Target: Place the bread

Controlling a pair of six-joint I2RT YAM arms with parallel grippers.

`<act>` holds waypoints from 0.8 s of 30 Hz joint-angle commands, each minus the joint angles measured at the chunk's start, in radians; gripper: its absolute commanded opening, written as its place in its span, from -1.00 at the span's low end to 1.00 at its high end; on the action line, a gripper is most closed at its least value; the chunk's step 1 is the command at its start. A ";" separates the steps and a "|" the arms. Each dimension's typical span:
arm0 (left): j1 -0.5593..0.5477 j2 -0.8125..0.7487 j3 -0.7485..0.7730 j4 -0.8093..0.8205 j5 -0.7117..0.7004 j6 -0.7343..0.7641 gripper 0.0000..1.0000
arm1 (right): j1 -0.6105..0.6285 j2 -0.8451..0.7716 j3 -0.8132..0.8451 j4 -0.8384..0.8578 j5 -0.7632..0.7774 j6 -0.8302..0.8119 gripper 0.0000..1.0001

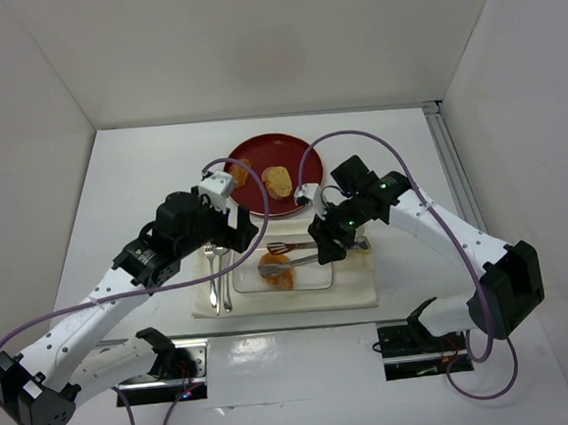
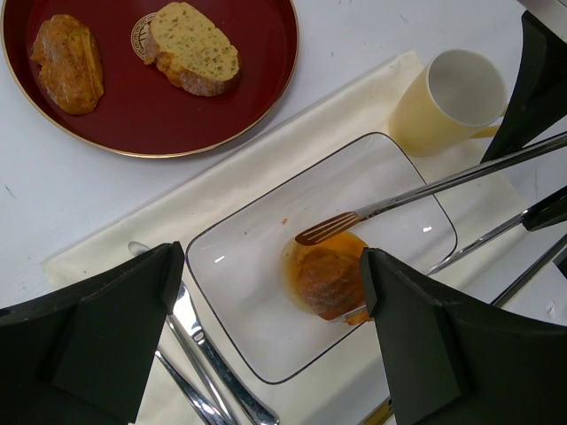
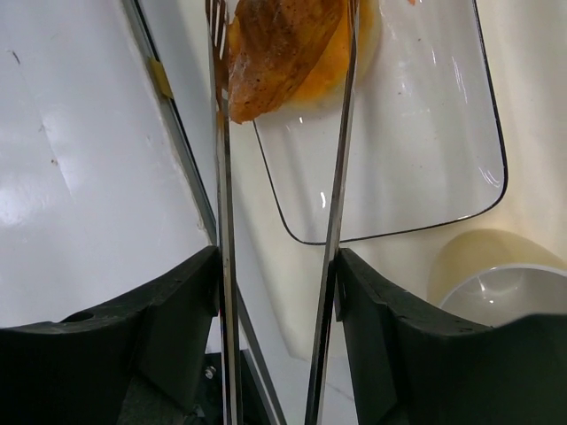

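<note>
Between the fingers of the right gripper (image 3: 275,266) we see the tongs (image 3: 223,177) held, one steel arm against each finger. Out ahead of those jaws the bread (image 3: 283,49) lies on the glass plate (image 3: 399,159), flanked by the tong tips; whether they press it we cannot tell. Below the left gripper (image 2: 270,266) — jaws wide apart, nothing between them — the bread sits close to one finger, and the cream cup (image 2: 452,102) stands farther out, just beside the plate.
</note>
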 commanded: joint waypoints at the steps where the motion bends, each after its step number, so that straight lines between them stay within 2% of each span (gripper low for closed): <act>1: -0.005 -0.020 -0.009 0.048 -0.009 0.021 1.00 | 0.009 -0.023 0.000 0.021 0.008 -0.002 0.24; 17: -0.005 -0.020 -0.009 0.048 -0.009 0.021 1.00 | -0.039 -0.078 0.149 0.021 0.028 -0.021 0.24; 20: -0.005 -0.020 -0.009 0.048 -0.009 0.021 1.00 | -0.082 -0.107 0.149 0.042 0.049 -0.021 0.24; 24: -0.005 -0.020 -0.009 0.048 -0.009 0.021 1.00 | -0.186 -0.187 0.124 0.139 0.164 0.013 0.24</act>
